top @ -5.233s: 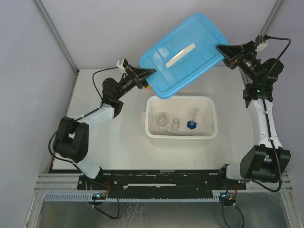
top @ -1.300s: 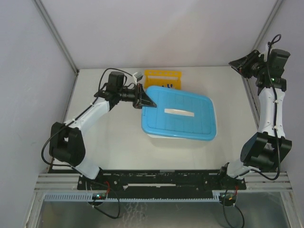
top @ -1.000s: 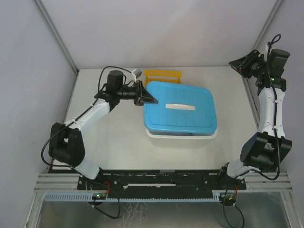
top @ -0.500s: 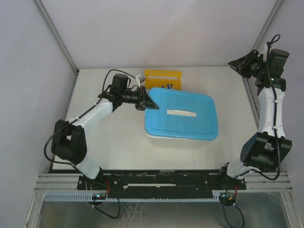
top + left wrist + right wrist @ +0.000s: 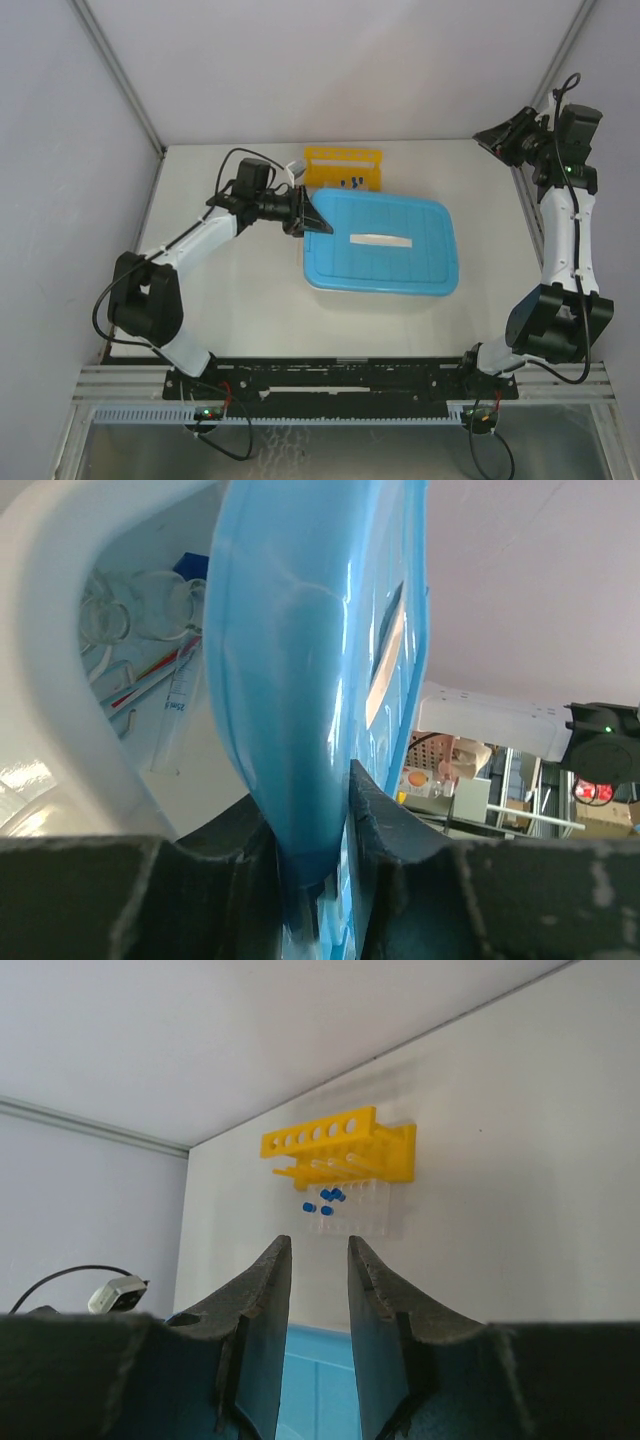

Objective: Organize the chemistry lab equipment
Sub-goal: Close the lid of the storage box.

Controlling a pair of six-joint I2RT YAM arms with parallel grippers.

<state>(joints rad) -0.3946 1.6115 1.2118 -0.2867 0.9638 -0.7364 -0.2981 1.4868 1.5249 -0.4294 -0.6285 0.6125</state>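
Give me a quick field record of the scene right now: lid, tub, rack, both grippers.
lid: blue lid lying over the white tub, its left edge between the left gripper's fingers
tub contents: glass vessels and a thin marked stick, glimpsed under the lid in the left wrist view
rack: yellow rack lying on the table behind the tub, blue-capped tubes beside it
left gripper: at the lid's left edge, jaws around the rim
right gripper: raised at far right, holding nothing, jaws slightly apart
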